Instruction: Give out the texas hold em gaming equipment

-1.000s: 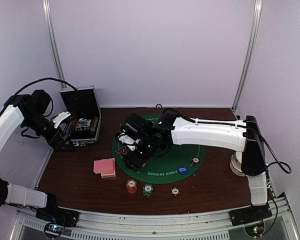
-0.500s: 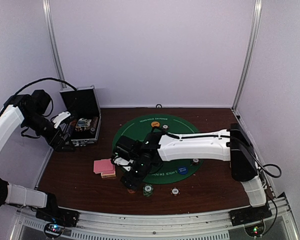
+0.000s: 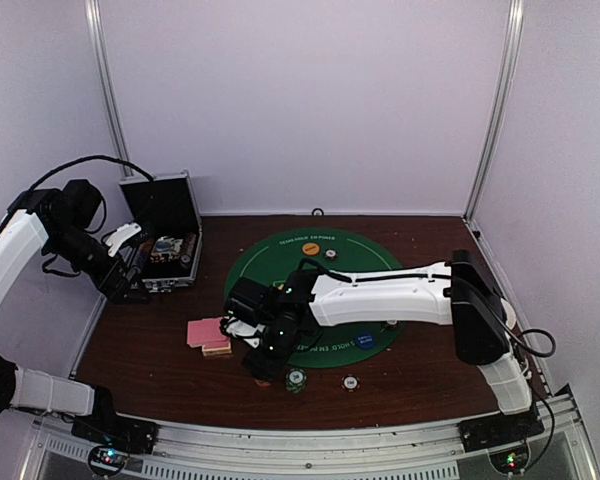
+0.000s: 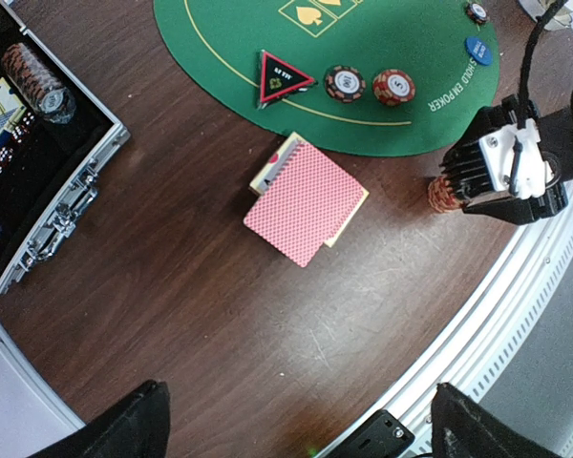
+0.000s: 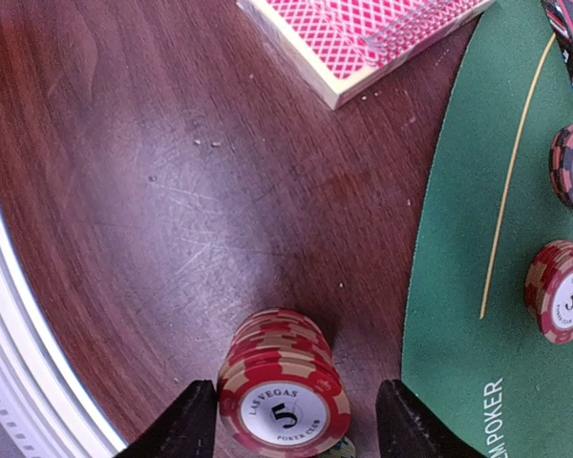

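Dark wooden table (image 5: 124, 191), near edge: red chip stack (image 5: 279, 367) stands upright, axis vertical, between spread fingers of the right gripper (image 5: 294, 410); left gripper (image 4: 298, 401) gapes wide.

Robotics laboratory test cell: plain white walls (image 3: 300, 100), metal corner posts (image 3: 495, 110), and two robot arms (image 3: 380, 295) fixed to a rail (image 3: 310, 440) edging the brown table (image 3: 150, 370).

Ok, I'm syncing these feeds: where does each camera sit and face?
Top external: high behind the bases, looking down on the table; both arms show.
Left wrist: raised near the case, looking down at card deck and mat; left gripper tips at bottom.
Right wrist: low, facing the red chip stack between the right gripper fingers.
Shared: both wrist views show deck and stack.
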Tool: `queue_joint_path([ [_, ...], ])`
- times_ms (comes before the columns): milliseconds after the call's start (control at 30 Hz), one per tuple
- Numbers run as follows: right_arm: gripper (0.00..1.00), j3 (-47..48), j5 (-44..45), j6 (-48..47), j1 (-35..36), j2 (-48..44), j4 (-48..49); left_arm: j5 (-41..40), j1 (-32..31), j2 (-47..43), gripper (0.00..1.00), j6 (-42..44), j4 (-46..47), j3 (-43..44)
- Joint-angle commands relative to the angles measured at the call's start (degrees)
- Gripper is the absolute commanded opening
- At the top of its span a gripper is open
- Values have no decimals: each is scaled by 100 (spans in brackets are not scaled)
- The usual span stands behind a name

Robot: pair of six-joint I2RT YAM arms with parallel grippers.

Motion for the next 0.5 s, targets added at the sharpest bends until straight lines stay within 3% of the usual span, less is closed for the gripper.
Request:
queue_joint_path([
  [0, 60, 142, -44, -7, 52, 76, 32, 41, -30, -24, 98, 69, -3, 120],
  [467, 55, 149, 27, -7, 116, 135, 41, 23, -29, -39, 98, 61, -4, 123],
])
